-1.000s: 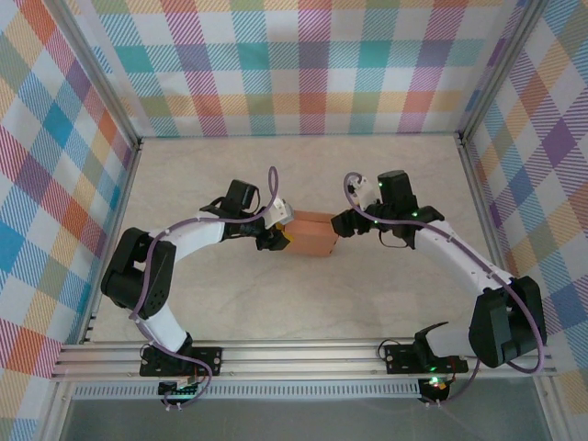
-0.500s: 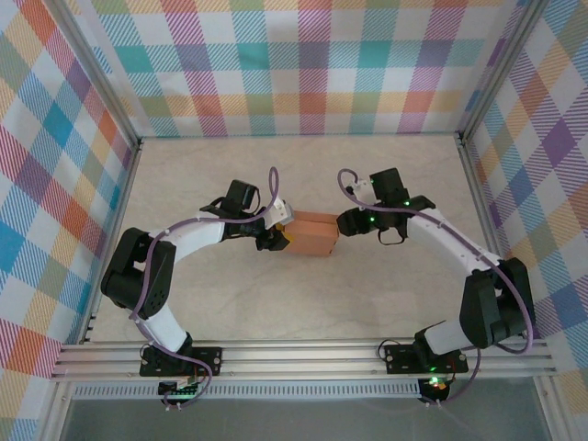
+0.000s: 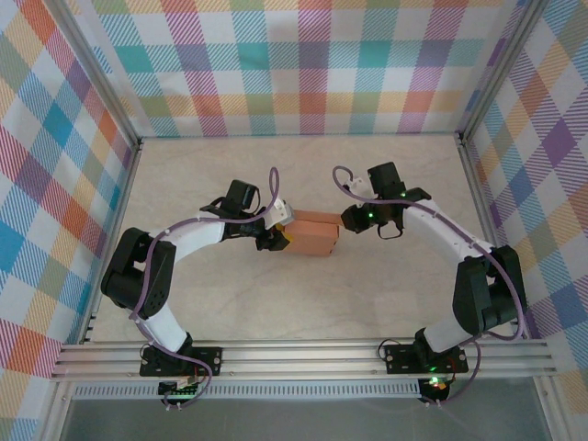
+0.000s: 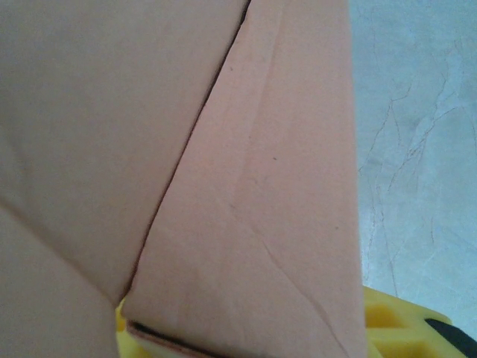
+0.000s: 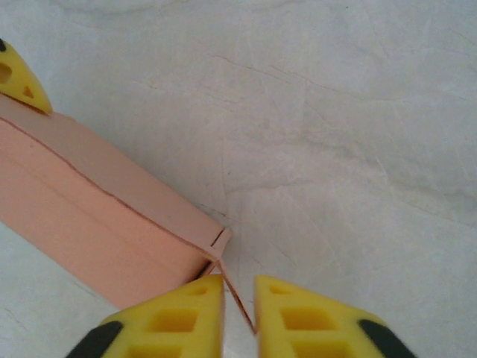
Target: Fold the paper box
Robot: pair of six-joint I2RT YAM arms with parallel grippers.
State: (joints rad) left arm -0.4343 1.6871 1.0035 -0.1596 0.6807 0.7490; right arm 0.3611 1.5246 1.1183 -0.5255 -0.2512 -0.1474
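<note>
While the salmon-orange card paper box point(image 3: 312, 236) lies at the centre of the pale marbled worktop point(image 3: 276, 303), the left claw point(image 3: 278, 237) clamps its left end, half closed, and the right claw point(image 5: 238, 298), nearly shut, pinches its thin right-corner flap

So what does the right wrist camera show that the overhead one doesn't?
Right wrist: the right gripper close up, its yellow fingers nearly together with a thin end flap of the paper box between them. Overhead: both whole arms and the plaid walls. Both: the salmon box, the left gripper at its other end, and the pale table.
</note>
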